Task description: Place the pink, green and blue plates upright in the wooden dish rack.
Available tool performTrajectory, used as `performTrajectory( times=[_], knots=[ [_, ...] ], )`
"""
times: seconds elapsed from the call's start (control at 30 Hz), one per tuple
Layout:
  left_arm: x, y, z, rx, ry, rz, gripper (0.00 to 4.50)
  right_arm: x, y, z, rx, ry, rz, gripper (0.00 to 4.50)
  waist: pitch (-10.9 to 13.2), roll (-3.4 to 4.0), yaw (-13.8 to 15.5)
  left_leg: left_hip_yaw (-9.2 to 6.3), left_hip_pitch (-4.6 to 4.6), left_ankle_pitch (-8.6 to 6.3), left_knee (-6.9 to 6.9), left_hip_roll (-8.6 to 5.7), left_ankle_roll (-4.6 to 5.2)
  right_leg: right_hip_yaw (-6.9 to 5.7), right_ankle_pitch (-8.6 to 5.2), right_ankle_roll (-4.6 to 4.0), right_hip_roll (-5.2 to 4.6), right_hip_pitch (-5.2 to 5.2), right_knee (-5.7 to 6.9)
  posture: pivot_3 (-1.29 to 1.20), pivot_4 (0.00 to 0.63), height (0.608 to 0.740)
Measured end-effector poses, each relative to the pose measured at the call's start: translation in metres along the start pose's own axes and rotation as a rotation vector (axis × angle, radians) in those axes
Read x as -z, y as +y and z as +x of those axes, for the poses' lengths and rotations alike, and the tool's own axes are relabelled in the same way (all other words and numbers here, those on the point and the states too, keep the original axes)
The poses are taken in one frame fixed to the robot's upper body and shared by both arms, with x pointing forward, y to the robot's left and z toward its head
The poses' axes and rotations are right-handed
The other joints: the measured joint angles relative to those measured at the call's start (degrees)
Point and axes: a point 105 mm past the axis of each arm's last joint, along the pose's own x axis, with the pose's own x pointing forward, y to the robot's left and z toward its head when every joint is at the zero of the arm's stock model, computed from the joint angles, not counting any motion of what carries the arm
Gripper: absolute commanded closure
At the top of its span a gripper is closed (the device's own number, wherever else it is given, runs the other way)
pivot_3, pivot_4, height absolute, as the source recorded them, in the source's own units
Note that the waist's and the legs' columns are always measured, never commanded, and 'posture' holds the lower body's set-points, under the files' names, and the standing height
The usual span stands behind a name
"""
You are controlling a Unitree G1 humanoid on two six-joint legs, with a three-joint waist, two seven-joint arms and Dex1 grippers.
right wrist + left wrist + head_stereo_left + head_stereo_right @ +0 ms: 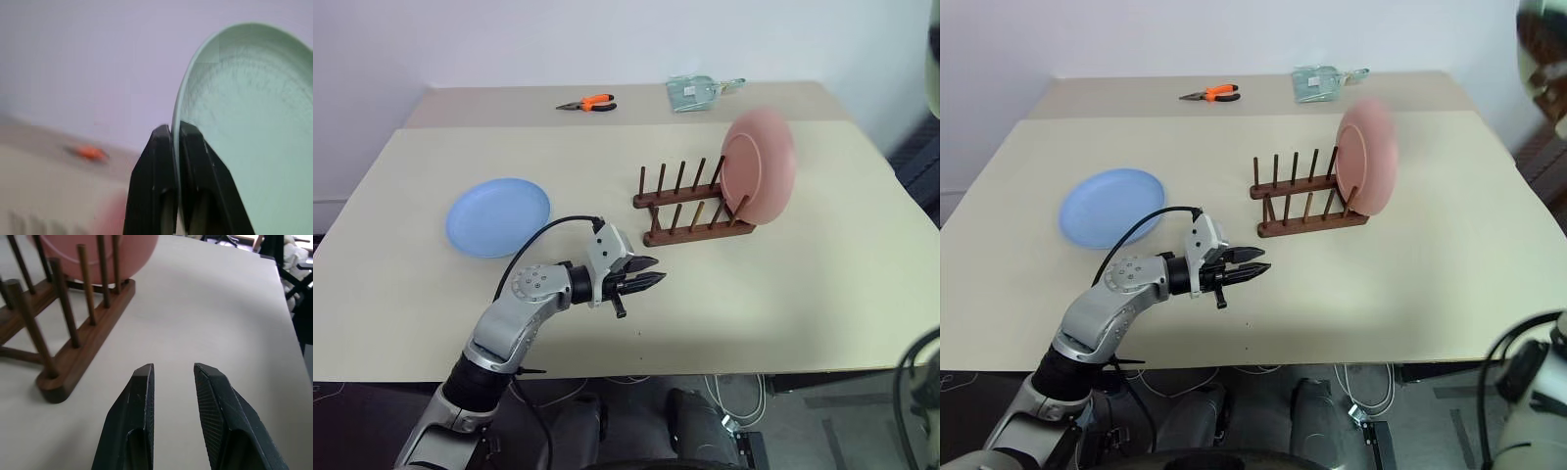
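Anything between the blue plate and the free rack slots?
Nothing visible. The blue plate lies flat on the table; bare tabletop runs to the wooden dish rack. The pink plate stands in the far end slot, with the near pegs free.

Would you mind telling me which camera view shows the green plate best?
The right wrist view: the green plate stands large there, its rim pinched between the right gripper's shut fingers. In the right eye view a pale curved edge at the upper right corner may be the plate; I cannot tell.
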Motion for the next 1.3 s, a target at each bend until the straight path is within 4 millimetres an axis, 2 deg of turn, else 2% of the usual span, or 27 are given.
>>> performTrajectory(
  times=[0.07,0.13,0.23,0.37,0.53,0.8,0.9,0.93,1.03,1.1,1.2,1.23,1.27,1.3],
  knots=[
    [-0.001,0.002,-0.002,-0.005,-0.003,-0.001,3.26,0.003,0.039,0.011,-0.206,-0.026,0.153,4.46,0.0,0.03,0.0,0.00,0.01,0.00,0.00,0.00,0.00,0.00,0.00,0.00,-0.01,-0.01,0.03,0.00,0.150,0.740],
    [-0.001,0.001,-0.002,-0.001,-0.012,-0.010,3.26,0.009,0.068,0.023,-0.336,-0.040,0.301,4.46,0.0,0.03,-0.2,-0.02,0.02,0.00,0.00,0.01,0.00,0.00,0.01,-0.01,0.00,-0.03,0.06,0.00,0.150,0.740],
    [-0.002,-0.001,-0.003,0.005,-0.021,-0.021,3.26,0.026,0.084,0.037,-0.380,-0.002,0.472,4.46,0.0,0.03,-0.1,-0.03,0.01,0.00,0.00,-0.01,0.00,0.00,0.01,-0.02,0.00,-0.05,0.06,0.00,0.150,0.740],
    [-0.004,-0.002,-0.007,0.006,-0.034,-0.032,3.26,0.067,0.077,0.050,-0.297,0.110,0.671,4.46,0.0,0.02,0.0,-0.03,-0.04,0.00,0.01,-0.06,0.00,0.00,0.02,-0.02,-0.02,-0.08,0.05,0.00,0.150,0.740],
    [-0.005,-0.004,-0.009,0.008,-0.036,-0.033,3.26,0.104,0.061,0.050,-0.198,0.209,0.775,4.46,0.0,0.05,-0.2,0.01,-0.02,0.00,-0.02,-0.06,0.01,0.01,0.02,-0.01,0.00,-0.11,0.08,0.00,0.150,0.740],
    [-0.004,-0.006,-0.011,-0.002,-0.024,-0.036,3.26,0.125,0.049,0.050,-0.153,0.251,0.837,4.46,0.0,0.06,-0.5,0.01,-0.01,0.00,-0.04,-0.04,0.01,0.00,0.03,0.01,0.03,-0.12,0.09,0.00,0.150,0.740],
    [-0.005,-0.008,-0.012,0.000,-0.028,-0.038,3.26,0.134,0.046,0.051,-0.130,0.272,0.852,3.55,0.0,0.06,-0.6,0.01,0.00,0.00,-0.04,-0.04,0.01,0.00,0.02,0.00,0.03,-0.12,0.09,0.00,0.150,0.740],
    [-0.005,-0.008,-0.012,0.003,-0.027,-0.043,3.26,0.138,0.046,0.052,-0.123,0.284,0.849,3.06,0.0,0.06,-0.6,0.01,0.00,0.00,-0.04,-0.04,0.01,0.00,0.02,0.00,0.03,-0.12,0.09,0.00,0.150,0.740],
    [-0.003,-0.008,-0.013,0.006,-0.018,-0.066,2.46,0.141,0.042,0.057,-0.098,0.295,0.774,1.63,0.0,0.07,-0.9,0.01,-0.02,0.00,-0.04,-0.05,0.01,0.00,0.03,0.02,0.03,-0.13,0.08,0.00,0.150,0.740],
    [-0.003,-0.004,-0.015,-0.016,-0.019,-0.083,1.47,0.142,0.036,0.059,-0.068,0.313,0.622,1.56,0.0,0.07,-1.1,0.01,-0.03,0.00,-0.04,-0.06,0.01,-0.01,0.05,0.10,0.03,-0.13,0.08,0.00,0.150,0.740],
    [-0.009,0.015,-0.023,-0.131,-0.049,-0.086,0.03,0.126,0.026,0.061,-0.050,0.275,0.345,1.56,0.0,0.08,-1.3,0.01,-0.03,0.00,-0.06,-0.06,0.01,-0.02,0.08,0.25,0.03,-0.17,0.08,0.00,0.150,0.740],
    [-0.010,0.032,-0.029,-0.229,-0.061,-0.086,0.03,0.115,0.020,0.060,-0.044,0.247,0.227,1.56,0.0,0.07,-1.4,0.01,-0.02,0.00,-0.05,-0.05,0.00,-0.03,0.07,0.28,0.03,-0.16,0.09,0.00,0.150,0.740],
    [-0.010,0.048,-0.037,-0.317,-0.063,-0.080,0.01,0.107,0.017,0.060,-0.043,0.226,0.155,1.31,0.0,0.06,-1.4,0.00,-0.01,0.00,-0.06,-0.04,0.00,-0.04,0.05,0.31,0.05,-0.16,0.09,0.00,0.150,0.740],
    [-0.009,0.071,-0.051,-0.461,-0.063,-0.077,0.00,0.097,0.015,0.059,-0.054,0.205,0.068,1.00,0.0,0.06,-1.4,0.00,0.01,0.00,-0.06,-0.04,0.00,-0.04,0.06,0.31,0.05,-0.15,0.10,0.00,0.150,0.740]
  ],
)
